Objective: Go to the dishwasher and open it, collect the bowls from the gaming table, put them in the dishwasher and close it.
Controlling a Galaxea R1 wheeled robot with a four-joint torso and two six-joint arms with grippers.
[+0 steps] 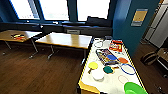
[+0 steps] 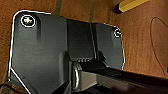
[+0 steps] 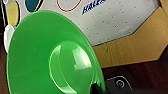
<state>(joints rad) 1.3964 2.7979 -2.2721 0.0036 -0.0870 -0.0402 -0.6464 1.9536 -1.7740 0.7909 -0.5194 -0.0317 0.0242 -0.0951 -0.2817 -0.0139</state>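
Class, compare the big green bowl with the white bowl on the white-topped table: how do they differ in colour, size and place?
The green bowl is bright green; the white bowl almost matches the gaming table. The green bowl looks clearly wider than the white bowl. The green bowl is at the table's near right corner; the white bowl sits farther in, beside the yellow paddle. Both are round, plain-coloured bowls.

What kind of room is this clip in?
Probably an office break or common room: wood-topped tables stand on a dark wood floor below big windows, and a long white gaming table carries coloured bowls and game boxes.
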